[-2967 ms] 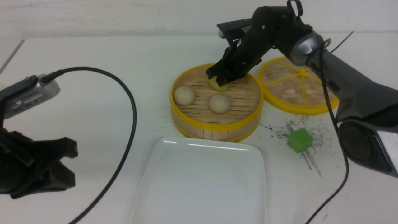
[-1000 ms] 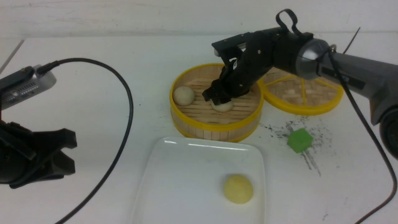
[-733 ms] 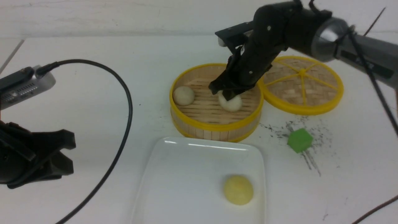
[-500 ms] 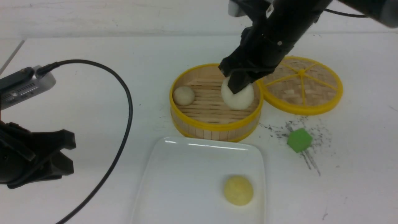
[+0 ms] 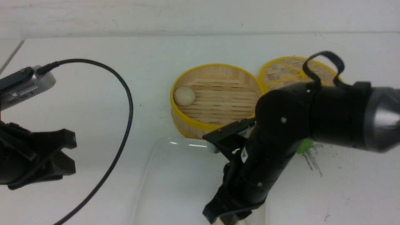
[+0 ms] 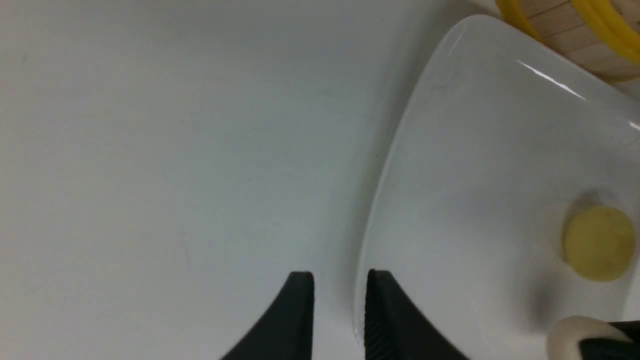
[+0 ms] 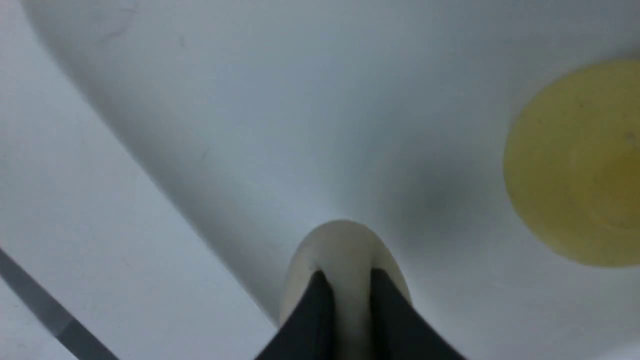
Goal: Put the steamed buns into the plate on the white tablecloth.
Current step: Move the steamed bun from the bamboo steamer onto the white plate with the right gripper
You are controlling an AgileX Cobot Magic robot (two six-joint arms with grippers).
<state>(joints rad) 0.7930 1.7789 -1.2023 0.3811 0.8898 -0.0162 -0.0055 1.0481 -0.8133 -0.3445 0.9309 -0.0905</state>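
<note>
**A:** Where is the right end effector (image 5: 229,218)?

**B:** It is low over the large glossy white rectangular plate (image 5: 175,181), at the side nearest the robot. Its two black fingers (image 7: 310,320) are clamped on a small pale beige-grey round bun (image 7: 345,245), which bulges out past their tips.

**A:** Is that bun down on the plate?

**B:** I cannot tell. It is either on the surface or just above it, close to the rim.

**A:** And the other buns?

**B:** A small pale yellow dome-shaped bun (image 6: 597,243) lies on the plate, near the gripped one but apart from it. The right arm hides it in the front view. A second pale beige-grey bun (image 5: 184,96) sits alone in the round yellow-rimmed bamboo steamer basket (image 5: 190,129), against its left wall.

**A:** What about the left end effector (image 6: 340,280)?

**B:** It is empty, with its fingers parted by a narrow gap. It hangs over the plain white speck-marked table (image 5: 218,47), to the left of the plate.

**A:** Anything else on the table?

**B:** A round woven bamboo lid with yellow spokes (image 5: 281,75) lies flat just beside the basket on its right, partly behind the right arm. A bit of a green cube (image 5: 304,146) shows at the arm's edge. A black cable (image 5: 128,103) loops across the left side.
</note>
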